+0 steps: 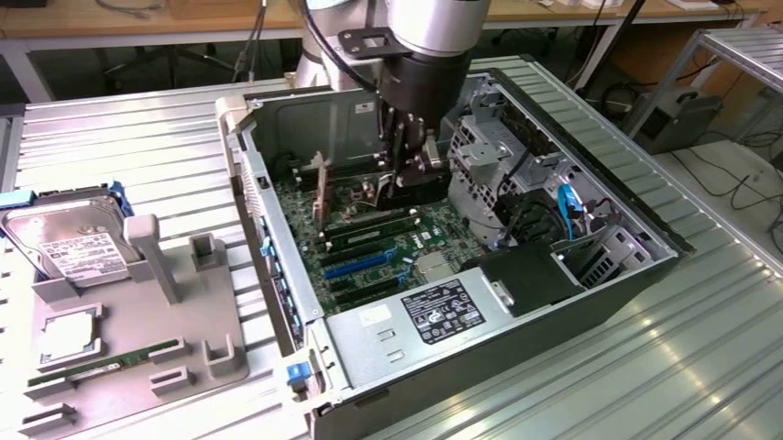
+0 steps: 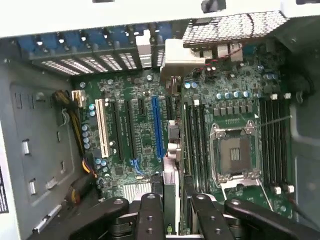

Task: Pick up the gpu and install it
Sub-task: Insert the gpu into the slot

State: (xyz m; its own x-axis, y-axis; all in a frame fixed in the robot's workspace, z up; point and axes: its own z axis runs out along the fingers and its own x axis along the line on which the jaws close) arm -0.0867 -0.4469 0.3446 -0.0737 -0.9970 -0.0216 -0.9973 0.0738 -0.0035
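Green motherboard (image 2: 135,100) sat underneath; end effector (image 2: 175,202) was clenched on the gpu (image 2: 171,165), held edge-on beside the blue slot (image 2: 158,125). I'd have kept it square, pressing evenly.

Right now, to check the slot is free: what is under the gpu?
The motherboard, with the blue slot beside the gpu on one side and dark slots on the other. The gpu, edge-on in the gripper, covers the strip directly beneath it.
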